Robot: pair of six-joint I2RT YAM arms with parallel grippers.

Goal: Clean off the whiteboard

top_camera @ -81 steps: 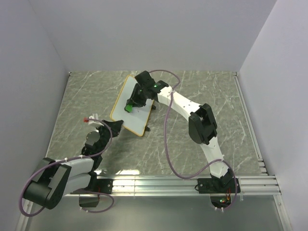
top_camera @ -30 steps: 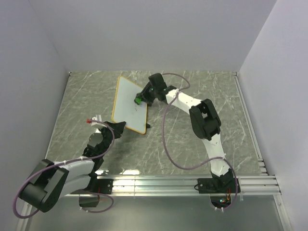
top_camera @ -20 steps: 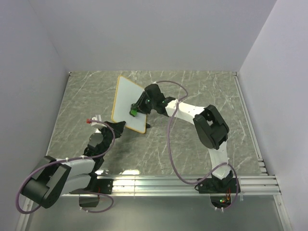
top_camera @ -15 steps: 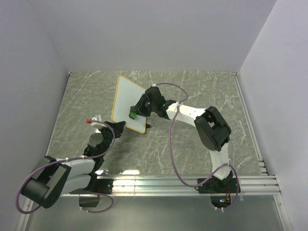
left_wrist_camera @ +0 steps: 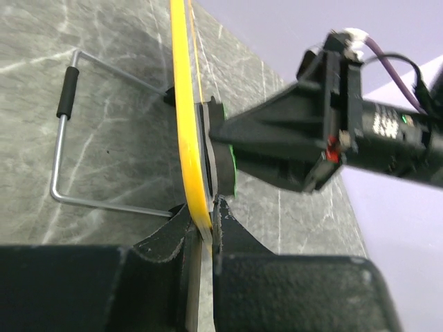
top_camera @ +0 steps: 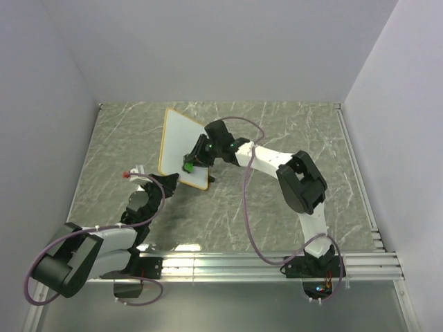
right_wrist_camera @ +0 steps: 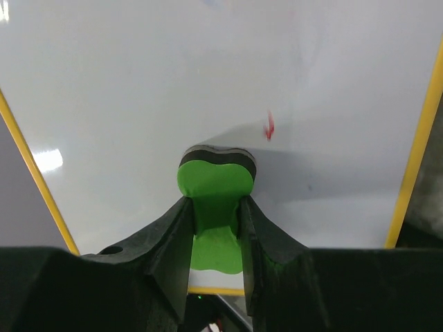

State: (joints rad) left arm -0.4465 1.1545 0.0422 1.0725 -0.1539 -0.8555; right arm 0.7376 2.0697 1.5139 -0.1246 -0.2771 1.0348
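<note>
- We see the whiteboard (top_camera: 178,142) standing nearly upright on the far left part of the table (top_camera: 315,128).
- Our left gripper (left_wrist_camera: 202,225) pinches its near edge.
- Our right gripper (right_wrist_camera: 214,207) clasps a green eraser (right_wrist_camera: 216,181), its dark pad pressed flat against the white face.

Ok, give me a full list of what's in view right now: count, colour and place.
whiteboard: one, white with a yellow-orange rim, standing tilted at the far left of the table.
eraser: one, green with a dark pad, pressed against the board's face.
red mark: one, small, on the board's face just up and right of the eraser.
wire stand: one, bare metal with a black sleeve, behind the board.
table: one, grey-green marbled, under everything.
left tool: one, black, shut on the board's near edge.
right tool: one, black, shut on the eraser.
</note>
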